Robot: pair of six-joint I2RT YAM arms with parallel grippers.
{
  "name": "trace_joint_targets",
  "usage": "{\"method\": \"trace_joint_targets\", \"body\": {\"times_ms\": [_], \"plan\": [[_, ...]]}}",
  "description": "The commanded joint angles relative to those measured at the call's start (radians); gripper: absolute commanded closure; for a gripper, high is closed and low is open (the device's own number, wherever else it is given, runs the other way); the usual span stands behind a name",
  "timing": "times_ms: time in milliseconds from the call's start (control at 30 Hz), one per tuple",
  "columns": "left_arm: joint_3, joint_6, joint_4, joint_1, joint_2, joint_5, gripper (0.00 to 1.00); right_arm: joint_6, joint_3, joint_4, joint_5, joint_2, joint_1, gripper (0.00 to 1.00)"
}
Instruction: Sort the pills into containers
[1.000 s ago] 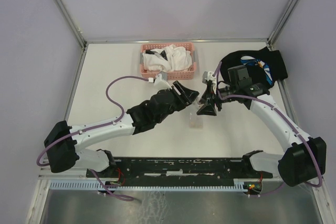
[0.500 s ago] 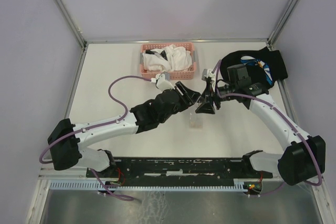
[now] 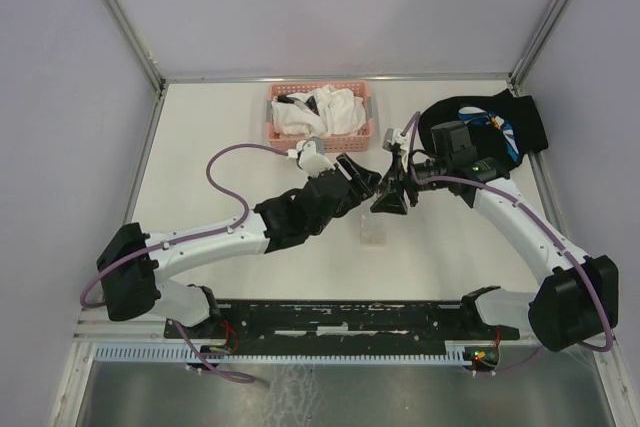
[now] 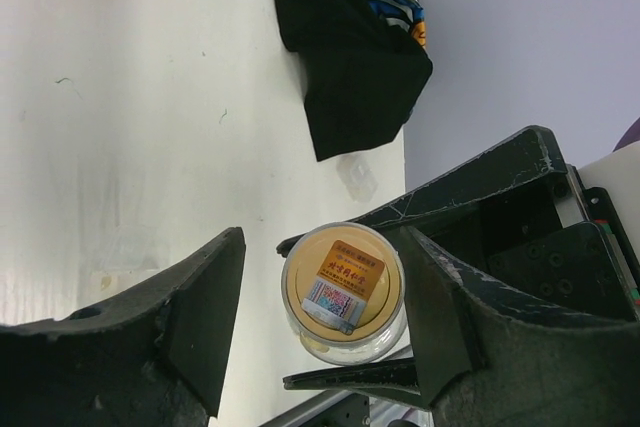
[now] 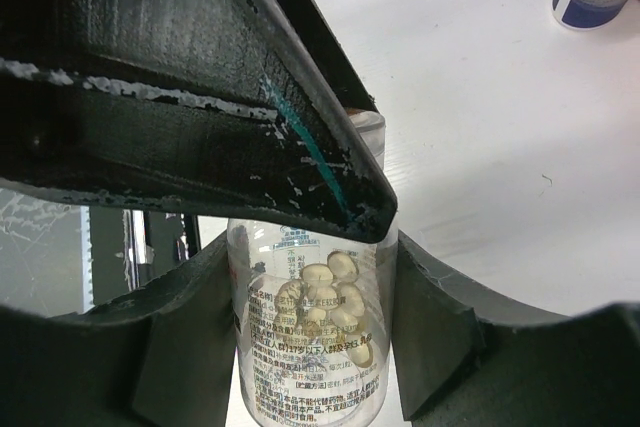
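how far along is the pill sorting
Done: nothing visibly sorted; the pills are in the capped pill bottle. In hand: right gripper holds the bottle, left gripper open around its cap. Left: uncap, tip pills into the clear box on the table.

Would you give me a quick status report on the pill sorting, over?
Right fingers shut on pill bottle. Left fingers open, straddling its cap. Clear box free, nothing blocking.
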Motion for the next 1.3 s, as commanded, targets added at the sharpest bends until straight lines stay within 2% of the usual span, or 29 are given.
{"method": "trace_joint_targets", "body": {"times_ms": [0,367,733,900,1033,1100,1167,1267], "plan": [[0.045,-0.016,-0.006,-0.01,0.026,-0.079,0.3,0.027,-0.001,0.058,0.002,-0.002,0.009,0.98],[0.039,-0.02,0.013,-0.01,-0.001,-0.136,0.27,0.028,-0.001,0.058,0.009,0.003,0.017,0.98],[0.03,-0.066,0.013,-0.01,-0.001,-0.132,0.38,0.03,-0.001,0.061,0.016,0.004,0.017,0.98],[0.021,-0.068,0.033,-0.01,0.005,-0.106,0.54,0.051,-0.004,0.074,0.012,0.008,0.018,0.98],[-0.008,-0.028,0.091,-0.01,0.001,-0.095,0.8,0.118,-0.006,0.11,-0.032,0.021,0.017,0.98],[-0.043,0.013,0.151,-0.009,-0.012,-0.09,0.9,0.168,-0.007,0.137,-0.063,0.035,0.016,0.98],[-0.094,0.068,0.239,-0.01,-0.032,-0.076,0.95,0.234,-0.012,0.184,-0.105,0.048,0.011,0.98],[-0.194,0.171,0.433,-0.008,-0.073,-0.032,0.97,0.362,-0.034,0.292,-0.18,0.06,0.001,0.98]]}}
